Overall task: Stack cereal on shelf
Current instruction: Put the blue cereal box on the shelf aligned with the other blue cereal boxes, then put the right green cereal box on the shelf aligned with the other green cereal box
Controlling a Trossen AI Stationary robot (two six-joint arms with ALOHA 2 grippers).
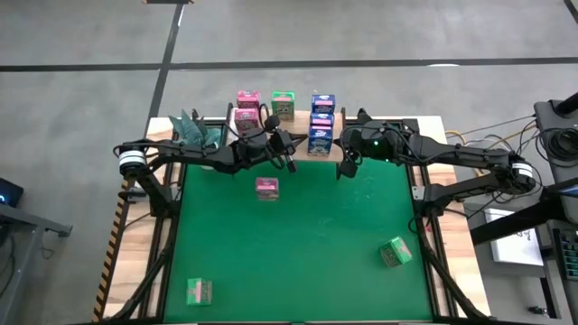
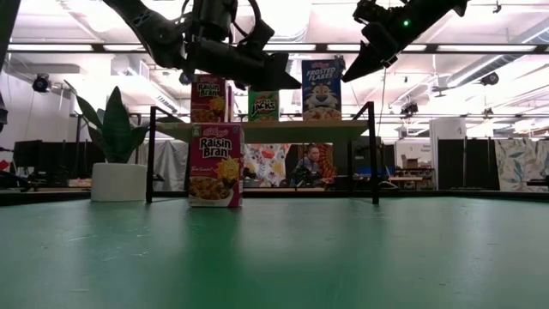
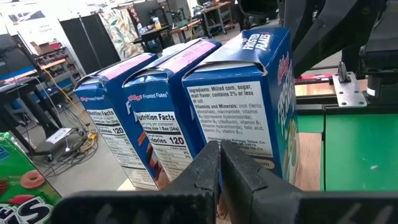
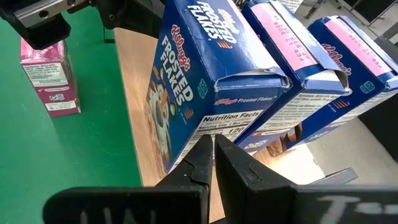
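Cereal sits mostly on the shelf [image 1: 271,126]: three blue boxes [image 1: 321,122] in a row, two pink boxes [image 1: 247,108] and one green box [image 1: 283,105]. Just before the blue row, the left gripper [image 1: 291,165] and right gripper [image 1: 343,171] hover with jaws pressed together, empty. On the green tabletop [image 1: 307,244] stand a pink box [image 1: 266,188] and two green boxes [image 1: 395,252], well apart.

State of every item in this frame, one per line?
Left hand: shut, empty, over the shelf's front edge.
Right hand: shut, empty, beside the blue boxes.
Blue boxes: three upright in a row on the shelf.
Pink box: upright on the mat.
Green boxes: two on the mat.
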